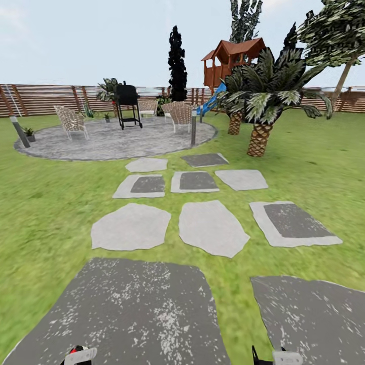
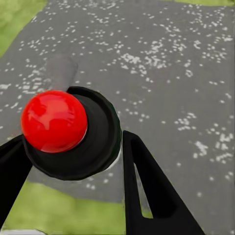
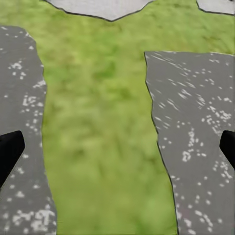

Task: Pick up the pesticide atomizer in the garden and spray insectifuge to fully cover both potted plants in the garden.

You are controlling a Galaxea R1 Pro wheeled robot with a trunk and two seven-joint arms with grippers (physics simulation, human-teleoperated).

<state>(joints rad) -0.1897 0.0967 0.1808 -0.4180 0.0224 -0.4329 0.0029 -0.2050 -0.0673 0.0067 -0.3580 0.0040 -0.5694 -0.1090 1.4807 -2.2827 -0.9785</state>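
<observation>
Both grippers hang low over dark speckled stepping slabs (image 1: 137, 309) in the lawn (image 1: 45, 203). The left gripper (image 2: 73, 161) has its fingers spread around a red-knobbed black disc (image 2: 54, 121); the right gripper (image 3: 117, 147) is spread wide, holding nothing. Beyond the slabs lies the round stone patio (image 1: 111, 142) with a grill (image 1: 128, 104) and chairs (image 1: 71, 120); a small potted plant (image 1: 29, 134) stands at the patio's left edge, before the fence (image 1: 45, 99).

Bright, even daylight, barely any shadows; soft, blurry rendered textures throughout.
</observation>
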